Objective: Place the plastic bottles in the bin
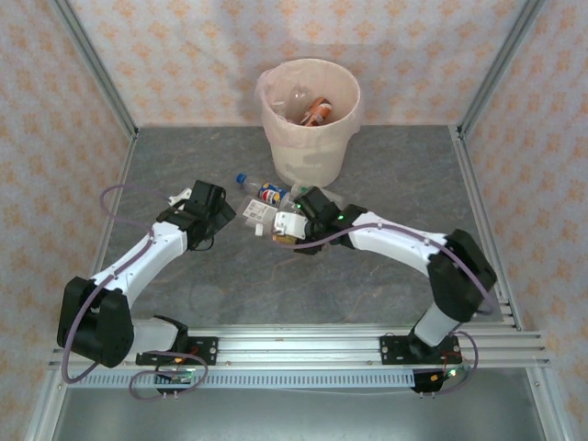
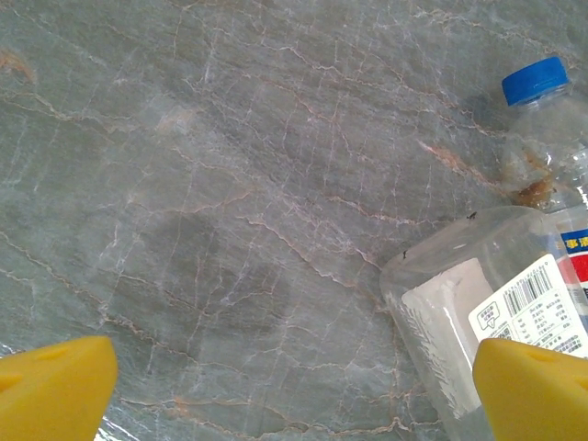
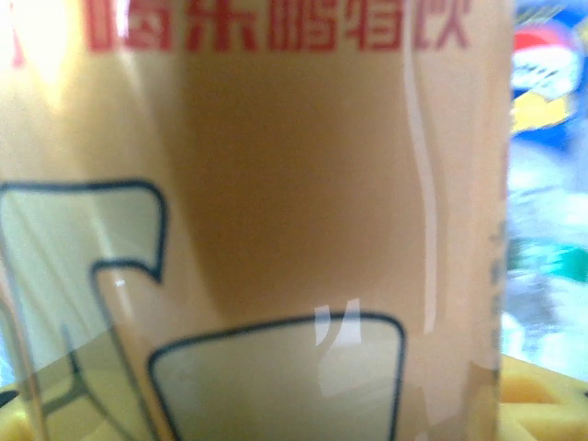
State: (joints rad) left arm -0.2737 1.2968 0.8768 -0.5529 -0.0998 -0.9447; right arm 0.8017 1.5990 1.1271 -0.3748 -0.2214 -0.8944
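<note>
From the top camera I see the bin [image 1: 308,147] at the far side of the table [image 1: 184,165], in the middle. Some bottles are in it already: I can make out a see-through bottle [image 1: 298,96] and an orange-label bottle [image 1: 318,112]. A little bunch of bottles lies on the table just on the near side of the bin, between my two arms. One is a blue-cap bottle [image 1: 242,179] with a blue-and-red label. My left pincer [image 1: 223,218] is just left of the bunch. My right pincer [image 1: 286,230] is at the near right of it, with a tan bottle [image 1: 283,241] in its tip. From the left wrist camera I see the two yellow fingers [image 2: 55,386] far apart with bare table between them, so this pincer is wide open and holds nothing. A barcode bottle [image 2: 478,312], clear with a white label, lies right beside the right finger, and the blue-cap bottle lies past it. From the right wrist camera the tan bottle is very close, with red writing on it. It sits between that pincer's own fingers [image 3: 542,400], which look pressed against it, so I think this pincer is clamped on the tan bottle. I think the job is partly done: a few bottles are binned, the tan one has to go up and over to the bin, and the others on the table are waiting.
</note>
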